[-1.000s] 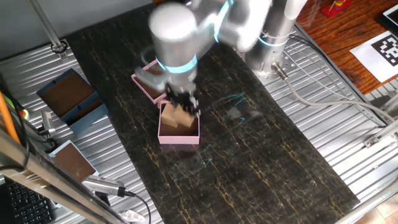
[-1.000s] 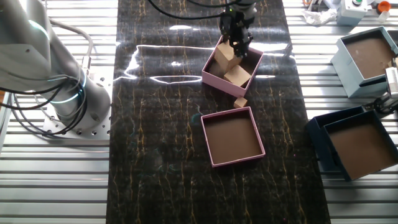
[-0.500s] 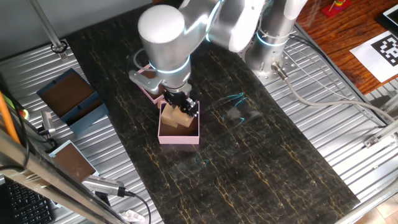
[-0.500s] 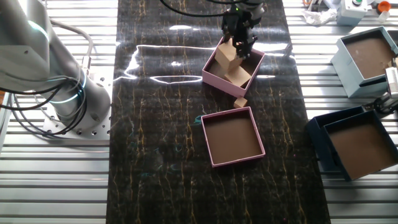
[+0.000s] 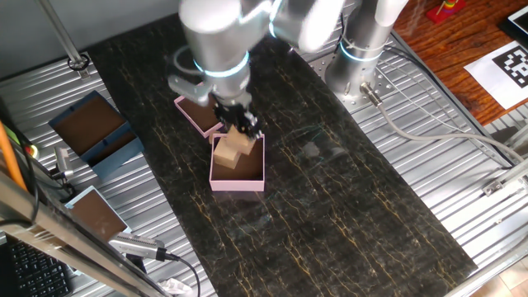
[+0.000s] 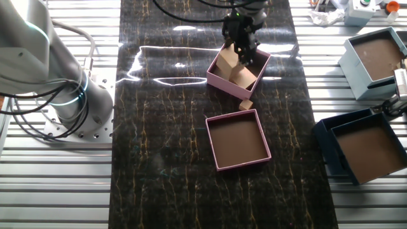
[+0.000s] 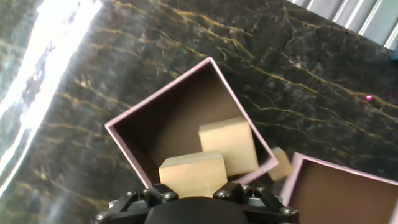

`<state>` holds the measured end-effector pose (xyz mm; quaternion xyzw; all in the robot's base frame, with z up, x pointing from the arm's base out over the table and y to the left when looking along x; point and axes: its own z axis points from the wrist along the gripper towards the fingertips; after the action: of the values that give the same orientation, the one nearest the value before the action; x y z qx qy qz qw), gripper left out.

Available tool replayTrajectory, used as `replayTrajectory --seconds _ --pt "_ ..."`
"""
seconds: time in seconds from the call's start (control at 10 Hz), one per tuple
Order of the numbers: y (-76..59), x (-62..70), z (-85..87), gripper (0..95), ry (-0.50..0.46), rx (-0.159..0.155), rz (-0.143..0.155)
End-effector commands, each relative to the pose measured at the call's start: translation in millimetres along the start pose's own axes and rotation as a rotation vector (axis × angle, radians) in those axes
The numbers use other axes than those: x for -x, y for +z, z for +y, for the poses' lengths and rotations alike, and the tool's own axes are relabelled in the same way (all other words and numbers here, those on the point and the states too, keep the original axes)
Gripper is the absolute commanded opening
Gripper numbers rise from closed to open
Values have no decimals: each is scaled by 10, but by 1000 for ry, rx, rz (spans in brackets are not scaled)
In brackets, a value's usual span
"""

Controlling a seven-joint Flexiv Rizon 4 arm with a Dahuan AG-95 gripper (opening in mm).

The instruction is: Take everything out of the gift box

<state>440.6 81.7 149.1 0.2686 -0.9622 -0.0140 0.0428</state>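
Because the task is emptying the box (image 6: 238,66), the gripper (image 6: 240,49) clamps 1 block (image 7: 192,175) above its rim, ready to carry it clear; block 2 (image 7: 227,145) lies inside.

- No words, brand names or numbers can be read in any of the views.
- The only sign is a black-and-white square marker (image 5: 513,64), printed on a white sheet at the far right of one fixed view, lying on the wooden surface; the frame edge cuts it off, and it carries a pattern only, no letters.
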Motion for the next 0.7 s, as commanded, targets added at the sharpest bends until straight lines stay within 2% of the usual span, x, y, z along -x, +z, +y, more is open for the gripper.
replayTrajectory --seconds 0.1,0.3,0.7 --pt "-50 -194 -178 0 -29 0 -8" --pt "-32 -331 -350 0 -51 0 -11" --pt "105 -484 -519 0 -103 6 -21"
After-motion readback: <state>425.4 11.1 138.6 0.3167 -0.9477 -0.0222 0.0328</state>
